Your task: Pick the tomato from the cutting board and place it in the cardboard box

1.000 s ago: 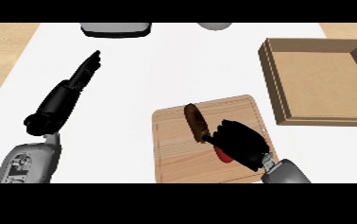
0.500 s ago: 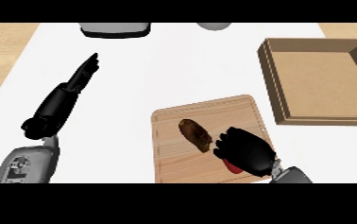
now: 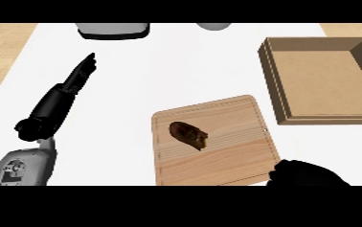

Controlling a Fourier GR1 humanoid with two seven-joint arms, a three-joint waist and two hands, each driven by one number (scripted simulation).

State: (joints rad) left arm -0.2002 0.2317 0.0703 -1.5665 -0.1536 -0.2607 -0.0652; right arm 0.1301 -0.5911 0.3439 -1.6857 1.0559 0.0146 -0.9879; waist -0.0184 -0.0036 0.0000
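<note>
**Dark Object Alone on the Board, Right Hand at the Corner**

On the wooden cutting board (image 3: 212, 142) lies a single dark brown, oblong lump (image 3: 188, 134), glossy in patches and set left of the board's centre. No red tomato shows; nothing here has its colour or roundness, so its place cannot be told.

The right hand (image 3: 305, 174) sits at the board's lower right corner, partly cut by the view's lower edge. It appears as a black bunched mass, and whether its fingers close on anything cannot be told.

The left hand (image 3: 78, 77) lies at the left with fingers straight and together, holding nothing, well apart from the board.

The cardboard box (image 3: 277, 85) stands at the right, just beyond the board's upper right corner.
</note>
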